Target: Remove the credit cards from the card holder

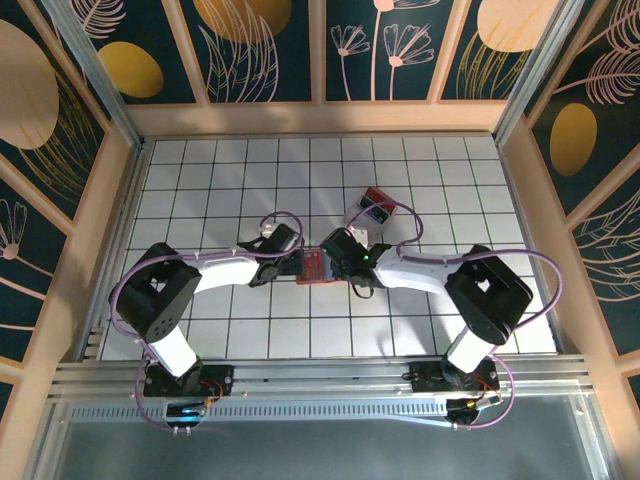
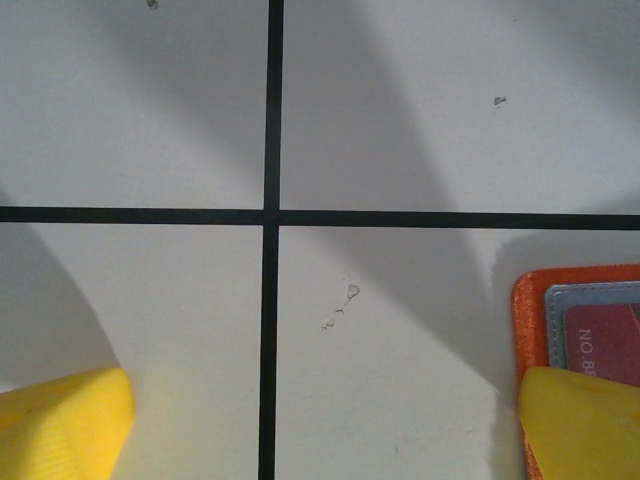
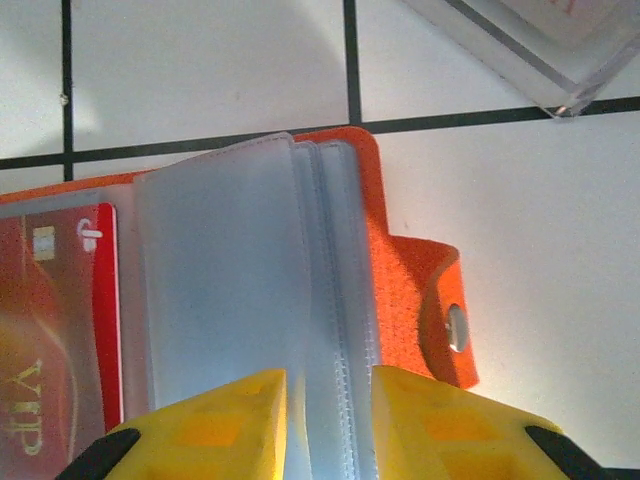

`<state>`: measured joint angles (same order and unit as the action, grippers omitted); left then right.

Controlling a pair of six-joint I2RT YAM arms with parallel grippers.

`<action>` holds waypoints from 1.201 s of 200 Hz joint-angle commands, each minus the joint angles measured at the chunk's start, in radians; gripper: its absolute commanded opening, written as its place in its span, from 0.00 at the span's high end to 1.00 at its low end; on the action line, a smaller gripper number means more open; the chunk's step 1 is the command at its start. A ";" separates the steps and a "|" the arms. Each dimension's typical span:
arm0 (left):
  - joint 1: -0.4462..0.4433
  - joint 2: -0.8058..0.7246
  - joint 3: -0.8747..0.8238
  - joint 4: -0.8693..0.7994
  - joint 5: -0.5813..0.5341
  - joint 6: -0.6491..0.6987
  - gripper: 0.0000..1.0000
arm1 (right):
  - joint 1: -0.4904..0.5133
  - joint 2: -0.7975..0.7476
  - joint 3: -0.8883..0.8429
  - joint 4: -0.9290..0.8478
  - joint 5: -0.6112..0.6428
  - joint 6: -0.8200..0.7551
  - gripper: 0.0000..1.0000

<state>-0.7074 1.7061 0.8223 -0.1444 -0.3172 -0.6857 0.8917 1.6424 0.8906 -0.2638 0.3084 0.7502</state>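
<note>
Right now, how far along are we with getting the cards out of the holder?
Done: the card holder lies open, snap tab out. In hand: the right gripper has its fingers either side of the clear sleeves; whether they pinch I cannot tell. The left gripper is open, one finger over the holder's corner. Left: the red VIP card sits in its sleeve, so removal looks yet to start.

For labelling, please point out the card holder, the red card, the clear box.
card holder [image 3: 410, 275], right wrist view, orange cover
red card [image 3: 60, 320], right wrist view, face
clear box [image 3: 558, 85], right wrist view, corner
</note>
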 commanded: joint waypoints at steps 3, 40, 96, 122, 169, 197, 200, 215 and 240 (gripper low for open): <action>0.006 0.059 -0.022 -0.034 0.043 -0.014 0.01 | -0.006 -0.052 -0.012 -0.060 0.075 0.019 0.72; 0.005 0.059 -0.016 -0.034 0.041 -0.009 0.01 | -0.007 -0.093 0.024 -0.131 0.119 0.022 0.74; 0.005 0.056 -0.017 -0.027 0.050 -0.010 0.01 | -0.006 -0.185 0.080 -0.048 0.066 -0.017 0.78; 0.005 0.059 -0.015 -0.024 0.055 -0.011 0.01 | -0.008 -0.184 0.088 0.084 -0.052 -0.029 0.85; 0.005 0.036 -0.001 -0.032 0.069 -0.008 0.01 | -0.010 -0.095 0.123 0.130 -0.126 -0.028 0.95; 0.006 0.013 0.031 -0.056 0.064 0.003 0.01 | -0.021 -0.115 0.093 0.141 -0.112 -0.022 0.96; 0.005 0.013 0.036 -0.058 0.064 0.004 0.01 | -0.023 -0.119 0.089 0.144 -0.110 -0.020 0.96; 0.004 -0.013 0.055 -0.064 0.067 0.007 0.01 | -0.032 -0.139 0.065 0.157 -0.109 -0.015 0.96; -0.006 0.002 0.099 -0.081 0.073 0.008 0.01 | -0.049 -0.168 0.032 0.167 -0.102 -0.008 0.96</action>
<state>-0.7063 1.7046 0.8635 -0.1940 -0.2771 -0.6842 0.8604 1.5238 0.9585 -0.1246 0.1925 0.7322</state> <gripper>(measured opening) 0.988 0.051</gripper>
